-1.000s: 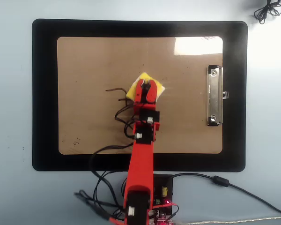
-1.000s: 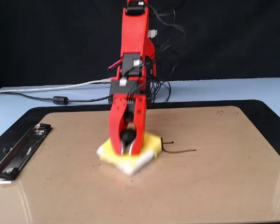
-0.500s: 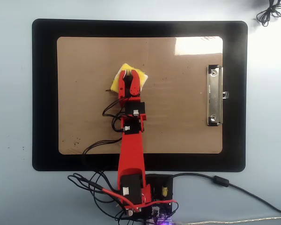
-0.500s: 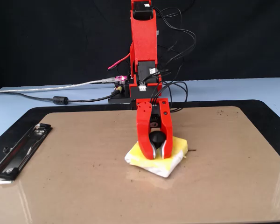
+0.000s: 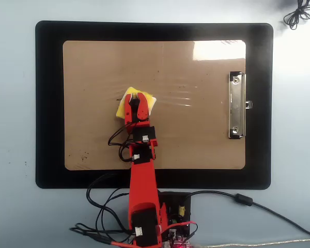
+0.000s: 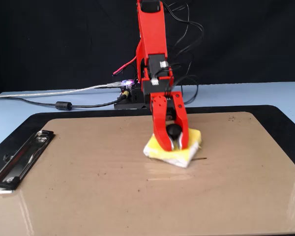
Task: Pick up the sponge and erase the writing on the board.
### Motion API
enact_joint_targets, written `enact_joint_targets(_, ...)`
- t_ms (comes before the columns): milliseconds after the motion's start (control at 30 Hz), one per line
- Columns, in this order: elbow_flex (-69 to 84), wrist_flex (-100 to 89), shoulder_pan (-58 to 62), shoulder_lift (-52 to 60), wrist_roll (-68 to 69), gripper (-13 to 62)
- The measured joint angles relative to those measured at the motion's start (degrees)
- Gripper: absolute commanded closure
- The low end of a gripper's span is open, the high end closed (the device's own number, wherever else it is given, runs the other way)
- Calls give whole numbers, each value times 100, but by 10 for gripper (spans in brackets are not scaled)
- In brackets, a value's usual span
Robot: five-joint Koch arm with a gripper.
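On the clipboard point(image 5: 206, 134), left of centre in the overhead view, my gripper point(image 6: 173, 146) is clamped on the yellow sponge point(image 6: 183, 153), pressing it flat. Only a faint stroke of writing point(image 6: 200, 158) shows beside it; I judge erasing nearly finished.

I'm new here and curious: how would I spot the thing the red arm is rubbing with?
Find the big tan board on the black mat. Near its middle, the red claw pinches a small sponge against it, the only yellow thing there.
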Motion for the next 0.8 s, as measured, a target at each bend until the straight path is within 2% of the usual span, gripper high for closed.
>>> enact_joint_targets(67, 237, 0, -26, 255, -9, 572)
enact_joint_targets(200, 2443, 185, 413, 2391, -18, 572)
enact_joint_targets(267, 2707, 387, 694, 2962, 9, 572)
enact_joint_targets(333, 2610, 387, 800, 2760, 9, 572)
enact_joint_targets(467, 791, 369, 1248, 1020, 9, 572)
enact_joint_targets(533, 352, 193, 1547, 439, -9, 572)
enact_joint_targets(600, 712, 0, 1644, 615, 0, 572)
enact_joint_targets(700, 2206, -88, 1652, 1907, -9, 572)
enact_joint_targets(800, 2558, -70, 1670, 2452, 18, 572)
